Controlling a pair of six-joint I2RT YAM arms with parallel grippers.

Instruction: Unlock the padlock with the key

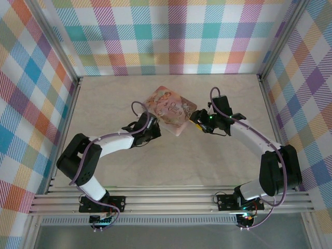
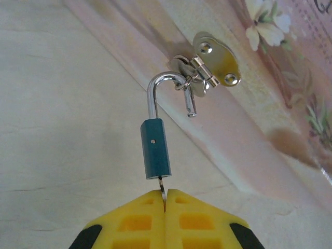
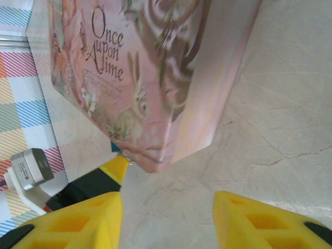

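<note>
The padlock [image 2: 155, 148] has a small blue-teal body and hangs by its silver shackle [image 2: 158, 83] from the hasp [image 2: 215, 59] on the pink box [image 2: 290, 78]. The shackle's short leg stands free of the body. A thin key [image 2: 164, 185] sticks out of the body's underside, and my left gripper [image 2: 164, 194] is shut on it. Seen from above, the left gripper [image 1: 154, 126] sits at the near left edge of the pink box [image 1: 170, 109]. My right gripper [image 3: 166, 212] is open with nothing between its fingers, just short of the box's corner [image 3: 155, 166], at the box's right side [image 1: 197, 116].
The pink illustrated box [image 3: 140, 67] lies on the pale marbled tabletop [image 1: 207, 166]. Plaid walls [image 1: 171, 36] close in the back and both sides. A metal rail [image 1: 171, 199] runs along the near edge by the arm bases.
</note>
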